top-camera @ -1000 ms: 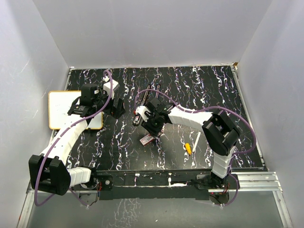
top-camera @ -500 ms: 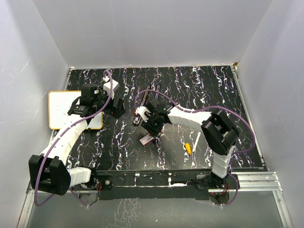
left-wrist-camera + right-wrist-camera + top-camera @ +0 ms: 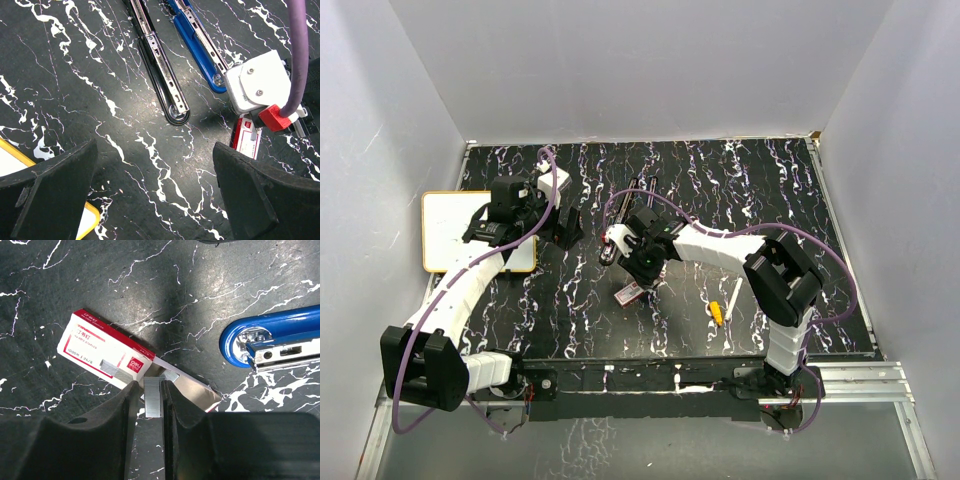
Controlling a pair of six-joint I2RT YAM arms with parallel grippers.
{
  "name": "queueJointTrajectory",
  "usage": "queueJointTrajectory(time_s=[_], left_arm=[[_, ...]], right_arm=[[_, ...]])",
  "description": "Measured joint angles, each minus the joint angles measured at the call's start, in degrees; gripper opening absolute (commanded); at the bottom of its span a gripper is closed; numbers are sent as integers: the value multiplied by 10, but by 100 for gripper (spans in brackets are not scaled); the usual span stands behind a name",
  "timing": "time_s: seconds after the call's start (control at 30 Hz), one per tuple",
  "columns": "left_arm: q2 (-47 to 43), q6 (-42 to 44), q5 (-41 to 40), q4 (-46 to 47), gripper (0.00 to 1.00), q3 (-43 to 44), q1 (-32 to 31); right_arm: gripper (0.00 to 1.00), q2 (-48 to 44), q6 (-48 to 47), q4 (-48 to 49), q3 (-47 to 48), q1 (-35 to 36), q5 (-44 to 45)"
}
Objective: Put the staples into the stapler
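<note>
The black, white-veined tabletop is carrying everything, and the top view is showing the yellow-edged white board at its left and the yellow-tipped white pen towards its right. The left wrist view alone is showing the left pincer hanging wide open, with a black stapler lying opened flat beside a blue stapler, both baring shiny metal rails. The right wrist view is giving the close detail: the red-and-white cardboard staples box is lying flat near the blue stapler's rounded end with its tan tray slid out. The right pincer is clamping a grey metal staple strip at that tray's edge.
</note>
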Motion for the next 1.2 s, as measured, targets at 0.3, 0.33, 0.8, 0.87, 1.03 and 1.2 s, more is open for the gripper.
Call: queueJointTrajectory(time_s=[0.3,0.33,0.8,0.87,1.03,1.2], left_arm=[[0,1,0,0,97,0,0],[0,1,0,0,97,0,0],[0,2,3,0,97,0,0],[0,2,3,0,97,0,0],[0,2,4,0,97,0,0],[0,2,5,0,97,0,0]], right_arm=[[28,0,-7,0,0,0,-9],[30,0,-8,0,0,0,-9],[35,0,-14,-1,0,0,5],[33,0,-15,-3,0,0,5],[31,0,-17,-12,0,0,9],[30,0,-17,-14,0,0,13]])
